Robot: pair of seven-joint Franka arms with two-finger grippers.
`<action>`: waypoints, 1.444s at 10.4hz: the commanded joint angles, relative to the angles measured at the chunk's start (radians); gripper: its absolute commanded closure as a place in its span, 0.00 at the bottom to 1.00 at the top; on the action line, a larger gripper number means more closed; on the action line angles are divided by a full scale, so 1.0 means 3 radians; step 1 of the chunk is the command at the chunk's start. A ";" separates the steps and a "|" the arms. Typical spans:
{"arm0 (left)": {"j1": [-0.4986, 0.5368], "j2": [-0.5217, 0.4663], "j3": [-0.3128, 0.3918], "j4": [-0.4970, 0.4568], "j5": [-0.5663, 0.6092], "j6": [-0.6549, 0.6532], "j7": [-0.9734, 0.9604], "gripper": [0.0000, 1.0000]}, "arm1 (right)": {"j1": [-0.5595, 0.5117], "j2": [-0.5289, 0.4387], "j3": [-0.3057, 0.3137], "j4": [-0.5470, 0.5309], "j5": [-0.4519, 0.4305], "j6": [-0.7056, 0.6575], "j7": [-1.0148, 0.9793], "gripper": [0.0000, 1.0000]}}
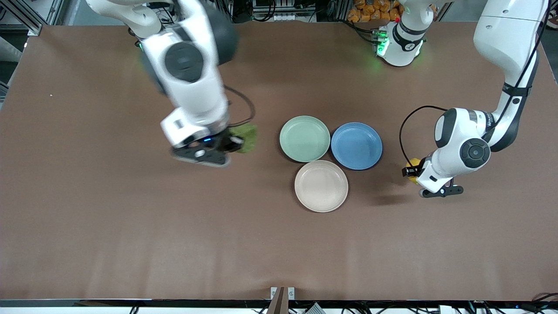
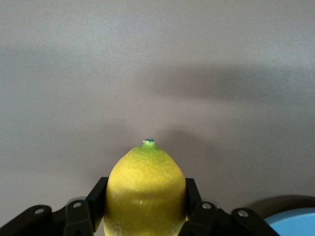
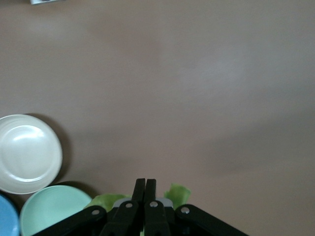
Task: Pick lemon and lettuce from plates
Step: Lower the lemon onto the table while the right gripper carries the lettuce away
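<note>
Under right hand, lettuce mostly hidden (lemon base cropped).

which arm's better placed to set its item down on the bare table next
Either, but the left looks marginally readier: its claw holds the lemon low over bare table beside the blue plate. The right claw, gripping lettuce, appears blurred.

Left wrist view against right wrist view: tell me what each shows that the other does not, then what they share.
Only the left wrist view shows the lemon, clamped in the left claw over bare table. Only the right wrist view shows the lettuce pinched in the right claw, plus the mint green plate and the beige plate. Both show the brown table and an edge of the blue plate.
</note>
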 commanded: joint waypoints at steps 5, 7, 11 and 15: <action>0.0129 0.0000 -0.0043 0.0089 0.0201 0.0004 0.0027 0.00 | -0.1279 -0.0071 -0.0007 -0.0761 0.0118 0.0165 -0.1656 1.00; 0.0119 -0.0010 -0.0069 0.0151 0.0094 0.0024 -0.0055 0.00 | -0.1311 0.0005 -0.0267 -0.1017 0.0118 0.0502 -0.1832 1.00; 0.0093 -0.0153 -0.0278 0.0060 -0.0158 0.0060 -0.0559 0.00 | -0.1311 0.0271 -0.0535 -0.1738 0.0123 0.1774 -0.2241 1.00; 0.0134 -0.1036 -0.0345 -0.0895 -0.0183 0.0228 -0.0602 0.00 | -0.1300 0.0282 -0.0540 -0.1725 0.0123 0.1833 -0.2236 0.00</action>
